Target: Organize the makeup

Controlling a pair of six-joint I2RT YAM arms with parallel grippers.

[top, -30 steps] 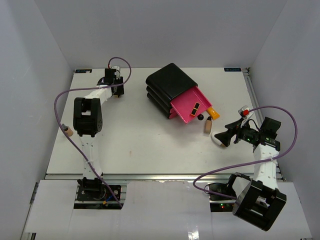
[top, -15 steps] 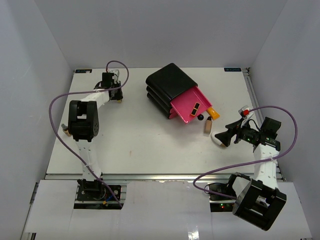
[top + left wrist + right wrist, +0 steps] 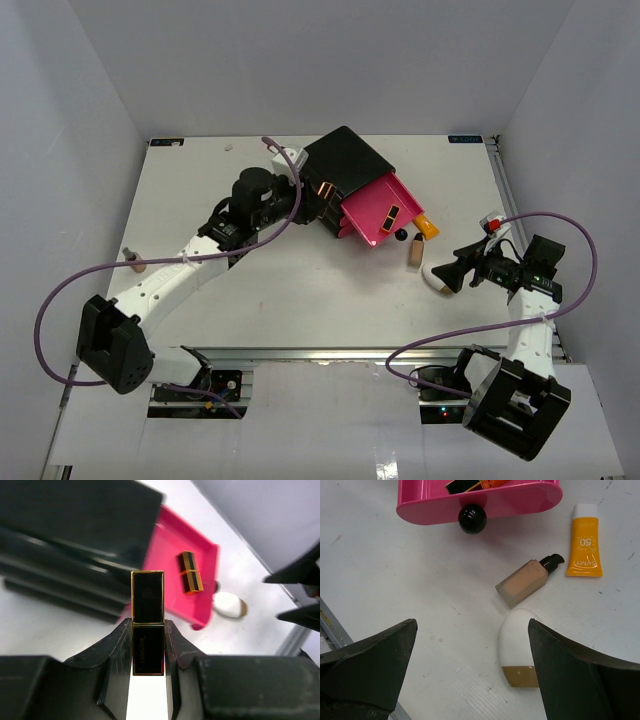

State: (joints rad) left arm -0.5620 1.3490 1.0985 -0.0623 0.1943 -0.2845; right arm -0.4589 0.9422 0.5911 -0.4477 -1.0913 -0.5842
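My left gripper is shut on a black lipstick with gold trim and holds it upright beside the black box, left of the open pink drawer. A second black-and-gold lipstick lies in that drawer. My right gripper is open and empty well above the table, and the white oval tube with tan end lies between its fingers, close to the right one. A tan bottle with dark cap and the orange tube with white cap lie beyond it.
The drawer's black knob faces the tan bottle. Another small tan bottle lies at the table's left edge. The left arm's purple cable loops low over the table's left side. The right arm's cable arcs over the right edge.
My left arm has swung from the table's back left corner rightward to the black box. The right arm and the loose makeup have not moved.
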